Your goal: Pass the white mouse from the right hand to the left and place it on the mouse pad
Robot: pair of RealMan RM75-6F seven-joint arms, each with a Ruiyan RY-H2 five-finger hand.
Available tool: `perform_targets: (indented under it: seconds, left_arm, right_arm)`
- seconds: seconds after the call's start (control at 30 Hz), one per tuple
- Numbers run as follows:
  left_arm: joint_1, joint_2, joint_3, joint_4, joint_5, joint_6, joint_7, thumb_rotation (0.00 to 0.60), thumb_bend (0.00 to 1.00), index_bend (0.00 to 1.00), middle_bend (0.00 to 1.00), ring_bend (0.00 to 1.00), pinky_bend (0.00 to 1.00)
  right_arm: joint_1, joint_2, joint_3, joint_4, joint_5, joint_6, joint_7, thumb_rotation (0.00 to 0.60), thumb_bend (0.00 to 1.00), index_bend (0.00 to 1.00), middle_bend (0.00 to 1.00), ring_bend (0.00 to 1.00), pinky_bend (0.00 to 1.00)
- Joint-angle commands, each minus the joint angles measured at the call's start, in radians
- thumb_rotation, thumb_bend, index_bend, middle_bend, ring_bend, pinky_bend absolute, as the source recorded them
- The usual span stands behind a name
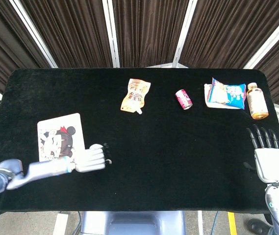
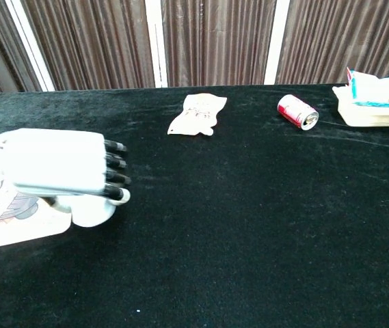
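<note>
On the black surface (image 1: 178, 147) lies one mouse pad (image 1: 56, 139) with a cartoon picture. Just beside its right edge, the left hand (image 2: 57, 171) holds the one white mouse (image 2: 93, 212) from above, fingers curled over it. Further right are one orange pouch (image 1: 135, 95), one red can (image 1: 183, 99), one blue snack bag (image 1: 225, 93) and one bottle (image 1: 257, 100). The right hand (image 1: 266, 156) is empty, fingers spread.

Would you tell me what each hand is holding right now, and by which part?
The left hand holds the white mouse from above, fingers over its top; the right hand holds nothing.
</note>
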Motion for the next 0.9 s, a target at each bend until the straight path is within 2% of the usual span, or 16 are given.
perform_targets:
  seconds: [0.03,0.17,0.37,0.6,0.7,0.73,0.77,0.8,0.83,0.87,0.9]
  left_arm:
    - [0.069,-0.006,0.103,0.271,0.09,0.21,-0.174,0.6,0.0,0.65,0.5,0.42,0.3]
    - [0.11,-0.038,0.135,0.435,0.101,0.274,-0.231,0.6,0.0,0.66,0.51,0.42,0.29]
    - [0.154,-0.074,0.167,0.592,0.101,0.314,-0.294,0.6,0.0,0.67,0.51,0.42,0.29]
    - [0.179,-0.102,0.192,0.702,0.091,0.335,-0.34,0.6,0.0,0.66,0.49,0.41,0.26]
    - [0.18,-0.116,0.199,0.725,0.087,0.336,-0.337,0.6,0.0,0.62,0.42,0.34,0.2]
    - [0.179,-0.119,0.201,0.731,0.086,0.338,-0.333,0.6,0.0,0.55,0.33,0.25,0.14]
    - [0.179,-0.123,0.204,0.74,0.084,0.335,-0.326,0.6,0.0,0.45,0.19,0.13,0.07]
    - [0.179,-0.124,0.205,0.745,0.083,0.331,-0.319,0.6,0.0,0.36,0.11,0.07,0.04]
    - [0.179,-0.125,0.206,0.752,0.081,0.321,-0.307,0.6,0.0,0.23,0.04,0.01,0.01]
    - [0.177,-0.125,0.208,0.757,0.08,0.316,-0.295,0.6,0.0,0.12,0.0,0.0,0.0]
    - [0.176,-0.124,0.207,0.759,0.075,0.314,-0.285,0.6,0.0,0.06,0.0,0.0,0.0]
  right_arm:
    - [0.001,-0.011,0.004,-0.001,0.003,-0.003,-0.022,0.6,0.0,0.0,0.0,0.0,0.0]
    - [0.004,-0.024,0.007,0.0,0.009,-0.013,-0.055,0.6,0.0,0.0,0.0,0.0,0.0]
    - [0.011,-0.045,0.011,0.011,0.019,-0.027,-0.098,0.6,0.0,0.0,0.0,0.0,0.0]
    - [0.014,-0.054,0.019,0.016,0.034,-0.042,-0.111,0.6,0.0,0.0,0.0,0.0,0.0]
    - [0.013,-0.054,0.023,0.018,0.037,-0.041,-0.108,0.6,0.0,0.0,0.0,0.0,0.0]
    - [0.012,-0.053,0.024,0.018,0.037,-0.041,-0.107,0.6,0.0,0.0,0.0,0.0,0.0]
    - [0.012,-0.052,0.025,0.018,0.038,-0.041,-0.106,0.6,0.0,0.0,0.0,0.0,0.0]
    - [0.011,-0.051,0.025,0.018,0.038,-0.042,-0.105,0.6,0.0,0.0,0.0,0.0,0.0]
    - [0.011,-0.051,0.026,0.018,0.037,-0.042,-0.104,0.6,0.0,0.0,0.0,0.0,0.0]
    - [0.011,-0.05,0.026,0.018,0.036,-0.042,-0.102,0.6,0.0,0.0,0.0,0.0,0.0]
    - [0.01,-0.049,0.027,0.018,0.035,-0.041,-0.101,0.6,0.0,0.0,0.0,0.0,0.0]
